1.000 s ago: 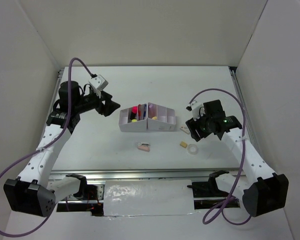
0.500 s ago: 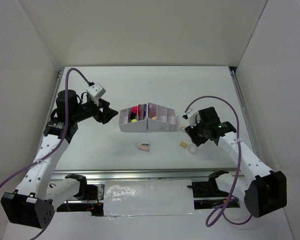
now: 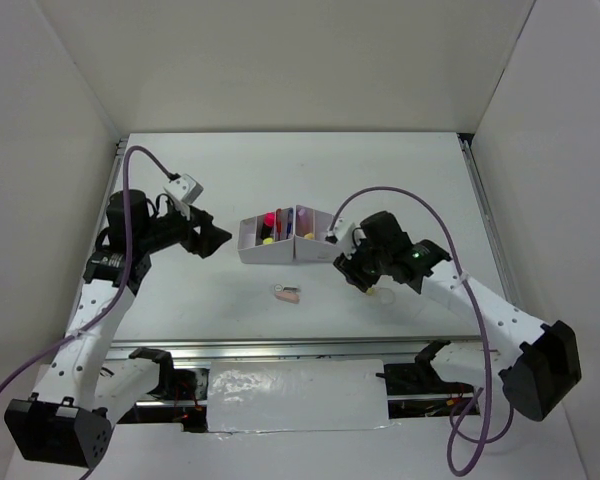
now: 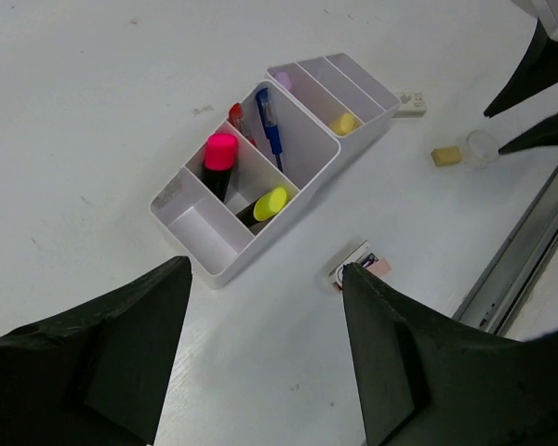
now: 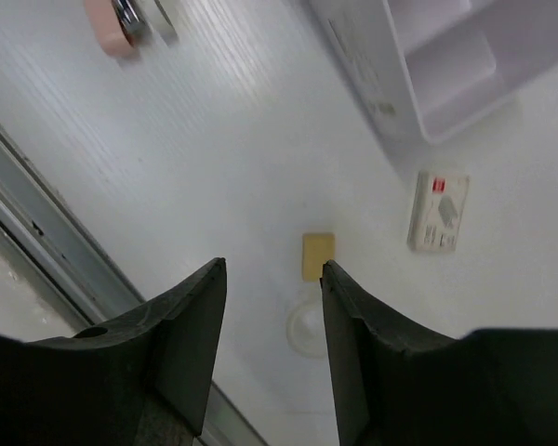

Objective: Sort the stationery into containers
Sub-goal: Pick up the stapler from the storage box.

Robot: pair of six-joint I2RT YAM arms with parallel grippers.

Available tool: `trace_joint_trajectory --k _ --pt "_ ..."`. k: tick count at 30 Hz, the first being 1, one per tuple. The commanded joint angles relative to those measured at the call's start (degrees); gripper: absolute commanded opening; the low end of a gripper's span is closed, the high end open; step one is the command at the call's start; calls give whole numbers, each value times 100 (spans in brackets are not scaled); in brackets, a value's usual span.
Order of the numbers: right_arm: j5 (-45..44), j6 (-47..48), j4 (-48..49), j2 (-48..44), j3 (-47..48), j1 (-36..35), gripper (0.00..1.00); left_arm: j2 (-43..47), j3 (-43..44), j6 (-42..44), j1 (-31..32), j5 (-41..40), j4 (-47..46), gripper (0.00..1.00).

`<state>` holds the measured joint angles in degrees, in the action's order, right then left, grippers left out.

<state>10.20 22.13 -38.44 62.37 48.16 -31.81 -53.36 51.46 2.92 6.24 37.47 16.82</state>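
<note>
The white containers (image 3: 296, 246) stand mid-table and hold a pink-capped highlighter (image 4: 219, 156), a yellow-capped highlighter (image 4: 269, 203), a blue pen (image 4: 269, 129) and a cream stick (image 4: 343, 123). A pink and white stapler lies in front of them. In the right wrist view a tan eraser (image 5: 317, 255) and a clear tape ring (image 5: 309, 327) lie on the table under my right gripper (image 5: 272, 268). That gripper is open, empty, and hovers above them. My left gripper (image 4: 265, 269) hangs open and empty to the left of the containers.
A white labelled eraser (image 5: 439, 212) lies by the containers' right end. A metal rail (image 3: 280, 350) runs along the table's near edge. White walls enclose the table on three sides.
My right arm has swung left and come over the tan eraser and tape ring, its jaws a little narrower. The left arm has drawn back slightly to the left.
</note>
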Motion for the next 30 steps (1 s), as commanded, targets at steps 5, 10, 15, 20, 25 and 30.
trace_joint_trajectory --k 5,10,15,20,25,30 --pt "-966 -121 1285 697 282 -1449 54 203 162 -687 -606 252 -91 80" --pt "-1222 -244 1313 716 -184 -1214 47 353 57 -564 -809 252 41 80" --pt "-1055 220 1198 531 -298 250 49 318 -5 -705 -782 357 -170 81" --pt "-598 986 1171 1099 -36 1378 63 63 206 -749 -686 331 -319 85" --pt "-133 1311 1154 1917 351 1906 71 -130 294 -784 -668 252 -443 88" --pt "17 1487 1251 2402 571 2030 72 -210 408 -608 -668 59 -232 88"
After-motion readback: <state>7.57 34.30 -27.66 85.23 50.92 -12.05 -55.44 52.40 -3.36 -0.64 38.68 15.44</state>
